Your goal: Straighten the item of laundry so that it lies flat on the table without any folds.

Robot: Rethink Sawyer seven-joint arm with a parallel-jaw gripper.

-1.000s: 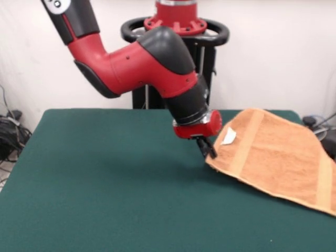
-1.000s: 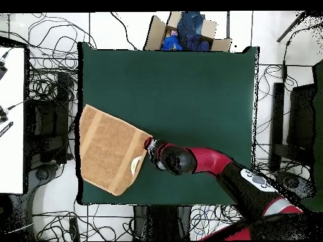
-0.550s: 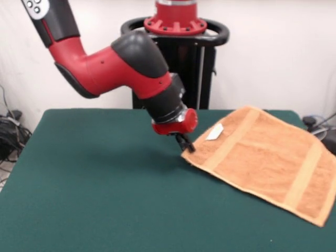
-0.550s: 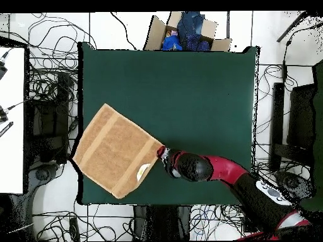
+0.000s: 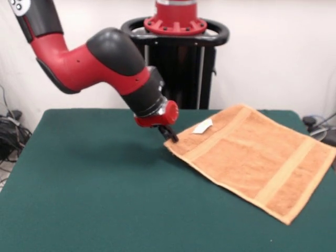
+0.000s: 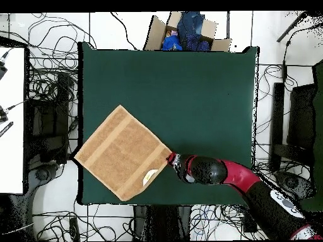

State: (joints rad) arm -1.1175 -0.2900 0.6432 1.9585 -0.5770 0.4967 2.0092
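Note:
The item of laundry [image 5: 252,157], an orange-tan towel with two woven band stripes and a small white tag [image 5: 202,126], lies spread open and turned like a diamond on the right side of the green table [image 5: 94,184]. In the overhead view the item of laundry [image 6: 120,153] sits at the table's left edge, one corner reaching the rim. My gripper [image 5: 169,135] is shut on the towel's corner nearest the table's middle, holding it just above the cloth; from overhead my gripper [image 6: 171,159] meets that same corner.
A cardboard box [image 6: 183,33] of clothes stands beyond the table's top edge in the overhead view. Cables litter the floor on all sides. A white desk [image 6: 11,120] flanks the left. The table [image 6: 202,94] stretches wide away from the towel.
My gripper has dragged the towel's corner toward the table's middle. The towel has slid and swung round with it, opening flatter.

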